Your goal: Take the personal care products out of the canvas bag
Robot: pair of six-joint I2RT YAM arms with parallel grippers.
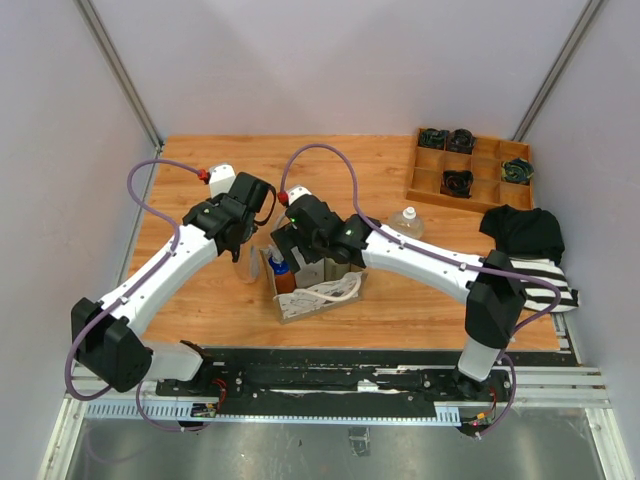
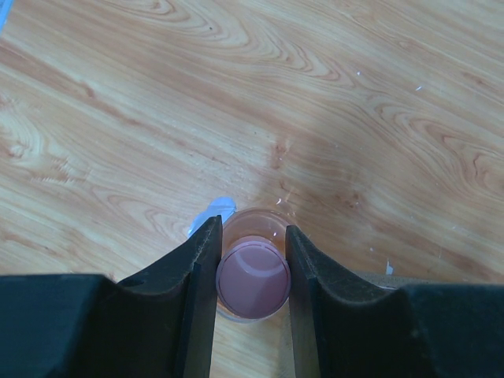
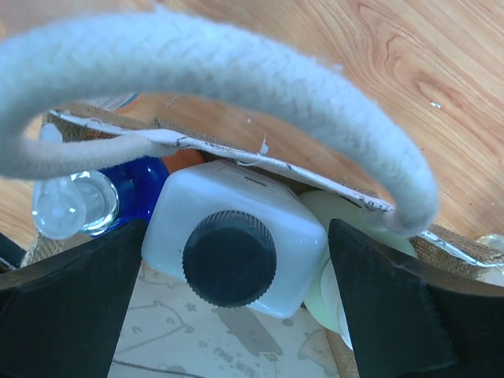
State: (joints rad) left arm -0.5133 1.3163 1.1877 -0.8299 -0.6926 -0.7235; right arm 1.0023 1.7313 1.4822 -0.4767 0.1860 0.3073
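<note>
The beige canvas bag [image 1: 325, 297] stands at the table's middle front, its white rope handle [image 3: 236, 79] arching over the opening. My right gripper [image 3: 236, 236] is open, at the bag's mouth, with its fingers on either side of a white square bottle with a black cap [image 3: 236, 236]. The blue cap of an orange bottle [image 3: 138, 197], a clear stopper [image 3: 71, 206] and a pale green bottle [image 3: 346, 236] crowd beside it. The orange bottle with the blue cap [image 1: 283, 273] shows in the bag. My left gripper [image 2: 252, 232] is shut on a clear pink-capped bottle [image 2: 252, 276] [image 1: 248, 266] just left of the bag.
A clear bottle [image 1: 405, 222] stands on the table right of the bag. A brown wooden compartment tray [image 1: 470, 190] with black bundles sits at the back right. A black-and-white striped cloth [image 1: 545, 275] lies at the right edge.
</note>
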